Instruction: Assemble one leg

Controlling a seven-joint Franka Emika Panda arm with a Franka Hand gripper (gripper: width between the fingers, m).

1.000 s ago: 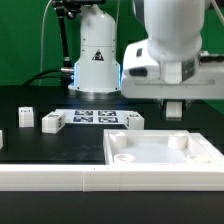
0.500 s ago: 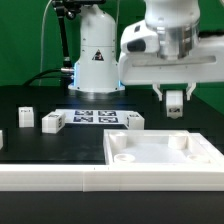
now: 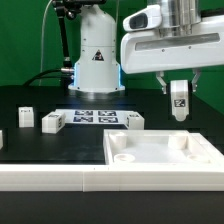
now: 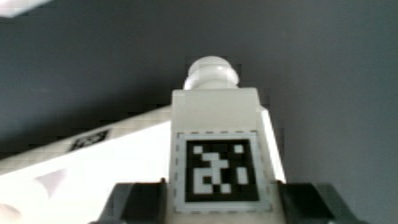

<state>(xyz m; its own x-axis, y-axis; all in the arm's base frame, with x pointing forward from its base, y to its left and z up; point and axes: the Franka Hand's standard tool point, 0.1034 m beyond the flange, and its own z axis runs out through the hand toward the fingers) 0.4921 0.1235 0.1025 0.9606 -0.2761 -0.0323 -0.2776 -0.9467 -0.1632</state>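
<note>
My gripper (image 3: pixel 179 88) is shut on a white leg (image 3: pixel 180 101) with a black-and-white tag on its face. It holds the leg upright in the air above the far right part of the large flat white square piece (image 3: pixel 165 160). In the wrist view the leg (image 4: pixel 221 140) fills the middle, tag toward the camera, with a rounded peg at its far end, and my fingers (image 4: pixel 135 205) press on both sides. Three more white legs (image 3: pixel 26 117), (image 3: pixel 52 122), (image 3: pixel 134 121) lie on the black table.
The marker board (image 3: pixel 95 117) lies flat on the table in front of the robot base (image 3: pixel 97 60). A white wall (image 3: pixel 50 180) runs along the table's near edge. Another white part (image 3: pixel 1 139) shows at the exterior view's left edge.
My gripper has risen from just above the square piece to well above it, lifting the leg with it and shifting slightly to the exterior view's right.
</note>
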